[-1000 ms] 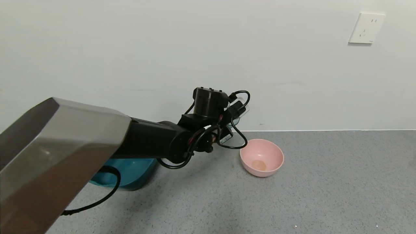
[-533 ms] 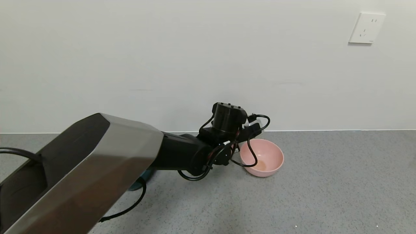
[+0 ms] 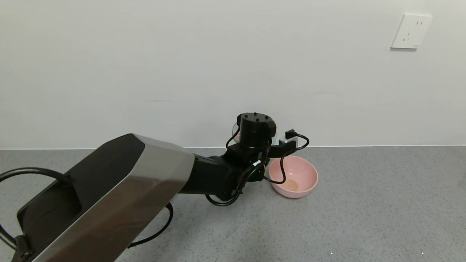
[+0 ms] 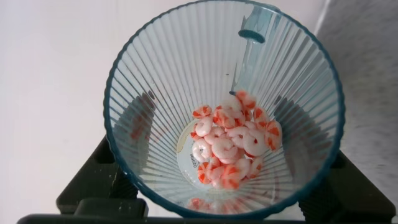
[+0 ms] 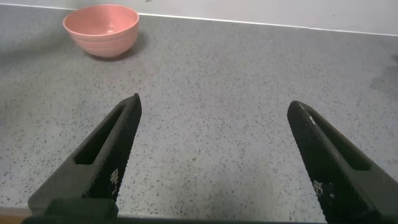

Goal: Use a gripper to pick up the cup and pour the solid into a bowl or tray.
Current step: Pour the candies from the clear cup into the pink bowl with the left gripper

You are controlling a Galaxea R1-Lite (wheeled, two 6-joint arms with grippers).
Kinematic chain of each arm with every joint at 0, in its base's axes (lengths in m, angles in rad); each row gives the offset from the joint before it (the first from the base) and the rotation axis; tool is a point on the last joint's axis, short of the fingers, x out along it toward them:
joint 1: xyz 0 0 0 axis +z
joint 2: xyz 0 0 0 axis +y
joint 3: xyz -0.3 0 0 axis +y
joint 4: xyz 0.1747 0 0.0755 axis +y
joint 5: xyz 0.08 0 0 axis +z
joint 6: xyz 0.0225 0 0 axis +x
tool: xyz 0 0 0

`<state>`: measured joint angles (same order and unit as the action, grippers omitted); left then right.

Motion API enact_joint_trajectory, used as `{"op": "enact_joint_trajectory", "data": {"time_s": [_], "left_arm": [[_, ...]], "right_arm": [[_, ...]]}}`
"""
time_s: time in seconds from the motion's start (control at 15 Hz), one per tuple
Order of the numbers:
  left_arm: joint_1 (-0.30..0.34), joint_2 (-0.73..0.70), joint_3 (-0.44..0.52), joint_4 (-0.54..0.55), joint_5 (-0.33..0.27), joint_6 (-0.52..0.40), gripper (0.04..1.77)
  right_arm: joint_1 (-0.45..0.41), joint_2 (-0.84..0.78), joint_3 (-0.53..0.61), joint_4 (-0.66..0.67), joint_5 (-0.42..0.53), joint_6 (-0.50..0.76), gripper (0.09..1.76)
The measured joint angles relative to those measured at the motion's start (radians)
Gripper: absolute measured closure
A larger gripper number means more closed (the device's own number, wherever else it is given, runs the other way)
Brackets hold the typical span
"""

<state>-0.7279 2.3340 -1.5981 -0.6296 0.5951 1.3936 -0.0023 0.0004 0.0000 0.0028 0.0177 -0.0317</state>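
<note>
A: Where's the cup (image 4: 224,109)?

B: Clamped in the left pincer (image 4: 221,202), held in the air beside the bowl (image 3: 293,176), near its rim. The solid (image 4: 231,146) sits heaped at the bottom.

A: How will it handle?

B: Probably light, thin plastic, so it may flex; the ribbed wall should give the black fingers purchase. The pieces look loose and should tumble out readily.

A: The other arm?

B: The right pincer (image 5: 214,152) is spread wide over the counter (image 5: 211,81), well apart from the bowl.

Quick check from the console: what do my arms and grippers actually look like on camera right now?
The left arm has a faceted bronze-grey shell, then black joints and a round black wrist with looping black cables. The left gripper shows black fingers. The right gripper has two long, tapered black fingers with small white markings.
</note>
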Motion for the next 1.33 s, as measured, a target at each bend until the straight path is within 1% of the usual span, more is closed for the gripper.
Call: {"op": "enact_joint_trajectory", "data": {"time_s": [0.07, 0.13, 0.27, 0.53, 0.67, 0.8, 0.87, 0.93, 1.0, 1.33], "left_arm": [[-0.001, 0.007, 0.0, -0.039, 0.01, 0.056, 0.47], [-0.004, 0.017, 0.001, -0.092, 0.015, 0.134, 0.47], [-0.004, 0.027, 0.003, -0.137, 0.017, 0.207, 0.47], [-0.007, 0.035, 0.007, -0.149, -0.003, 0.346, 0.47], [-0.014, 0.036, 0.008, -0.154, -0.012, 0.394, 0.47], [-0.026, 0.042, 0.006, -0.207, -0.027, 0.492, 0.47], [-0.027, 0.048, 0.004, -0.247, -0.045, 0.557, 0.47], [-0.027, 0.054, 0.003, -0.281, -0.063, 0.603, 0.47], [-0.027, 0.061, 0.003, -0.3, -0.072, 0.634, 0.47], [-0.055, 0.079, 0.008, -0.307, -0.077, 0.715, 0.47]], "right_arm": [[0.001, 0.0, 0.0, 0.0, 0.0, 0.0, 0.14], [0.001, 0.0, 0.0, 0.0, 0.0, 0.0, 0.14], [0.001, 0.0, 0.0, 0.0, 0.0, 0.0, 0.14], [0.001, 0.0, 0.0, 0.0, 0.0, 0.0, 0.14], [0.0, 0.0, 0.0, 0.0, 0.0, 0.0, 0.14], [0.001, 0.0, 0.0, 0.0, 0.0, 0.0, 0.14], [0.001, 0.0, 0.0, 0.0, 0.0, 0.0, 0.14], [0.001, 0.0, 0.0, 0.0, 0.0, 0.0, 0.14], [0.001, 0.0, 0.0, 0.0, 0.0, 0.0, 0.14], [0.0, 0.0, 0.0, 0.0, 0.0, 0.0, 0.14]]}}
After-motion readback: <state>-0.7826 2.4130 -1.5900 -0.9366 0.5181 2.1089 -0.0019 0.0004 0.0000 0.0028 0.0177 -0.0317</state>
